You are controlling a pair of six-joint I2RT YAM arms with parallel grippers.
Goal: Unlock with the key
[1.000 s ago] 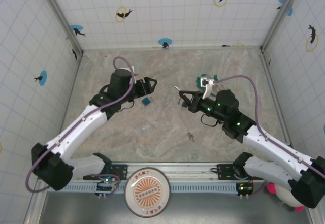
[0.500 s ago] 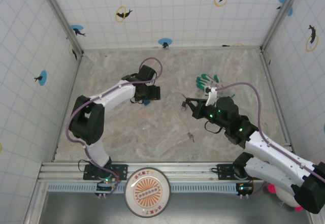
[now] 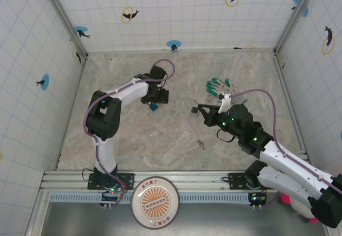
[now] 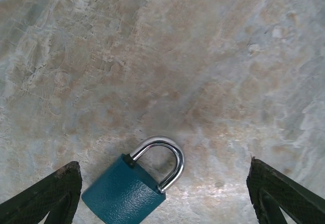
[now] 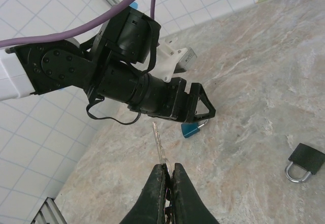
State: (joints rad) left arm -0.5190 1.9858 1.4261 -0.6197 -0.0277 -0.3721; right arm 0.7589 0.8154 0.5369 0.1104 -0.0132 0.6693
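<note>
Approach step. The right gripper (image 5: 166,169), jaws pinching the key (image 5: 159,144), holds it above the worktop (image 5: 264,97). The left gripper (image 4: 161,167), jaws spread, hovers over the teal padlock (image 4: 124,194). The next move probably calls for gripping the padlock and exposing its keyhole.

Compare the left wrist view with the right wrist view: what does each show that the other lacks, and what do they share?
Left wrist view: the teal padlock with its silver shackle in clear close-up. Right wrist view: the key pinched in the shut right tool, the black padlock, the tiled wall. Shared: the teal padlock, the open left tool over it, the marble table.
</note>
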